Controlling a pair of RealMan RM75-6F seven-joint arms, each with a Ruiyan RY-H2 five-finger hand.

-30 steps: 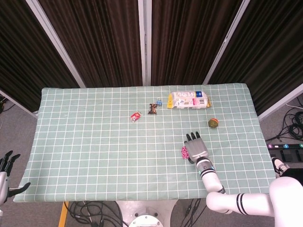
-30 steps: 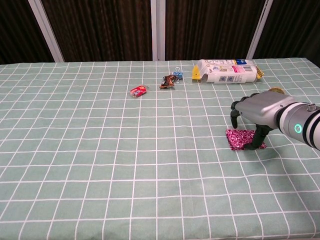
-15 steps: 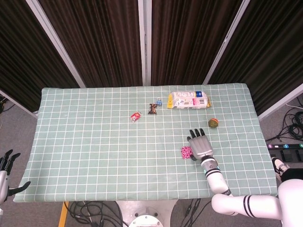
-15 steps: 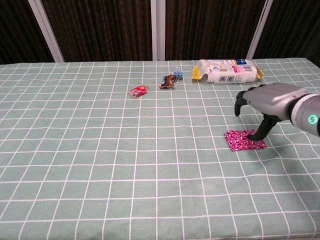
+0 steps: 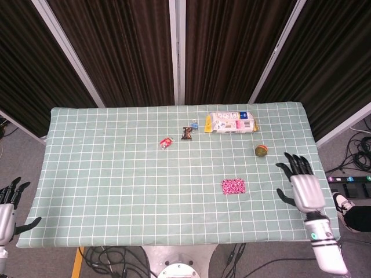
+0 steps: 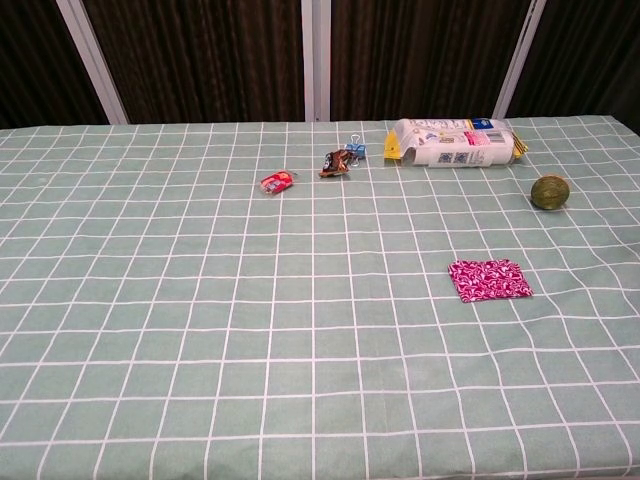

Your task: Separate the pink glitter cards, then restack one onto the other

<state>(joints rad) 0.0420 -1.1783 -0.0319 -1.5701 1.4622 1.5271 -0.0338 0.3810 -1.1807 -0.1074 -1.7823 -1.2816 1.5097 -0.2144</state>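
Note:
The pink glitter cards (image 5: 233,186) (image 6: 489,279) lie flat on the green checked tablecloth as one stack, right of centre; I cannot tell separate cards apart. My right hand (image 5: 302,184) hovers over the table's right edge, well to the right of the cards, fingers spread and holding nothing. My left hand (image 5: 7,204) hangs off the table's left front corner, fingers apart, empty. The chest view shows neither hand.
At the back lie a white printed packet (image 5: 231,122) (image 6: 455,142), a blue binder clip (image 5: 195,125) (image 6: 354,152), a brown wrapper (image 5: 186,133) (image 6: 335,163) and a red sweet (image 5: 167,142) (image 6: 277,181). A green-brown ball (image 5: 261,151) (image 6: 548,191) rests right of the cards.
My right hand has lifted off the cards and drawn back to the right, near the table edge and out of the chest view. The cards stay where they were.

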